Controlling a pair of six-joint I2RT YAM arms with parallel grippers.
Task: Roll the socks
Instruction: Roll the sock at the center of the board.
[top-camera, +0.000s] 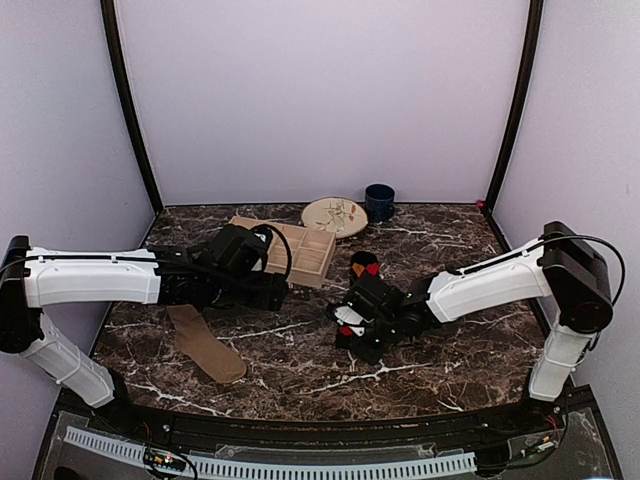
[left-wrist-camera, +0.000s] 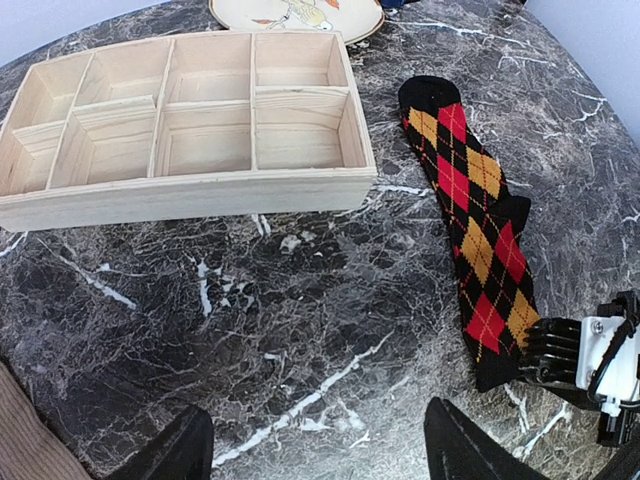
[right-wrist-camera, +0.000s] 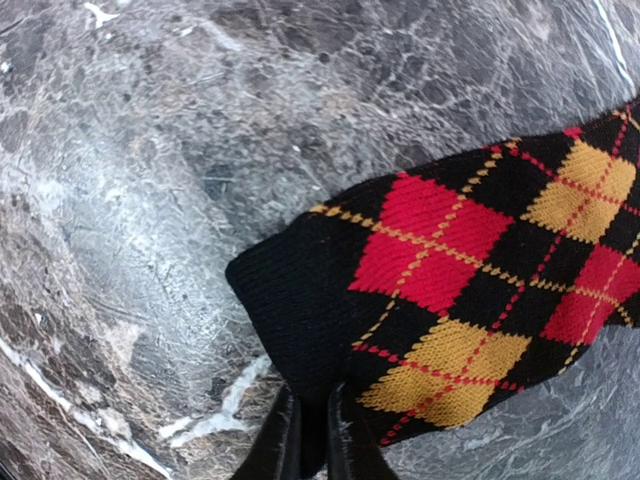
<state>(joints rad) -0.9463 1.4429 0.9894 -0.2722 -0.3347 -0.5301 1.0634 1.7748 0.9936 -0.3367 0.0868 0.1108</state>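
Two arms reach in over the dark marble table, and only the overhead view shows the whole layout. It takes in the wooden tray toward the back, the brown sock lying flat at the left front, and the plate and blue mug by the rear wall. From up there the argyle sock is mostly hidden behind the right arm. The left wrist camera shows it full length, stretched out flat just right of the tray and apart from it. Its far end is near the plate and its near end meets the right claw. That same view catches only a corner of the brown sock at the lower left. The right wrist camera is the one that shows the grip closely. There the right claw is closed to a narrow pinch on the edge of the sock's black end, with the fabric bunched between the fingers. The left claw is spread wide. Its two dark fingertips are far apart above bare marble in front of the tray, holding nothing and touching neither sock. From above, the left claw sits at the tray's front edge, to the left of the right claw.
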